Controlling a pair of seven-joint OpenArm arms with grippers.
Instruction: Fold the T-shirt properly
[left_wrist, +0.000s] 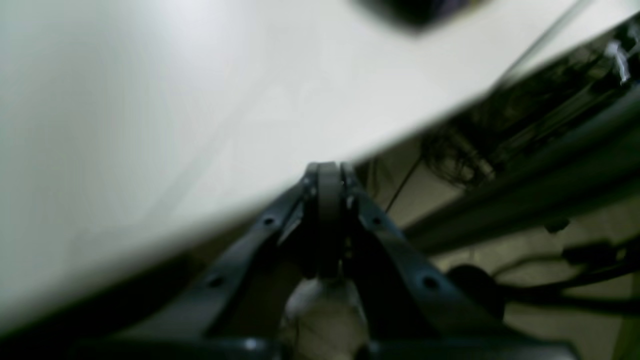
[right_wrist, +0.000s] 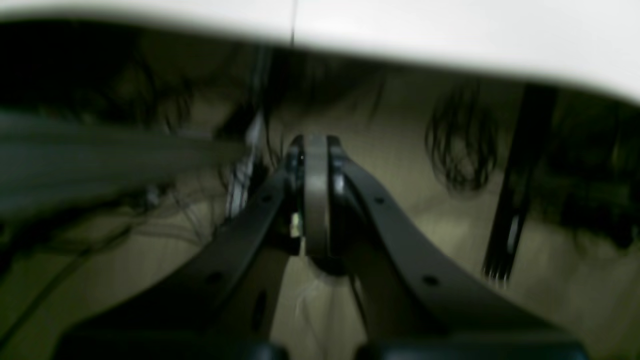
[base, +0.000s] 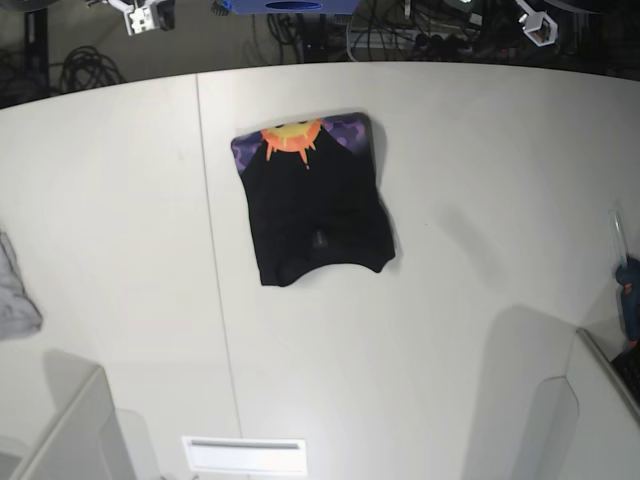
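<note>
Black T-shirt (base: 315, 205) lies folded into a compact rectangle mid-table (base: 480, 150), sun print showing at its far edge; folding looks essentially finished, so little beyond parking the arms seems needed. Left end effector (left_wrist: 328, 172) and right end effector (right_wrist: 316, 145) are both closed, empty, off the table's edge.

The white table (base: 450, 330) lies bare across most of its width, giving open passage on every side of the folded T-shirt (base: 315, 205), the only thing near its middle. A small grey cloth (base: 15, 290) sits at one side edge, well apart from the shirt. At the opposite edge stands a blue object (base: 628, 300), too small to identify. Cables (base: 85, 65) crowd the space beyond the far edge.
</note>
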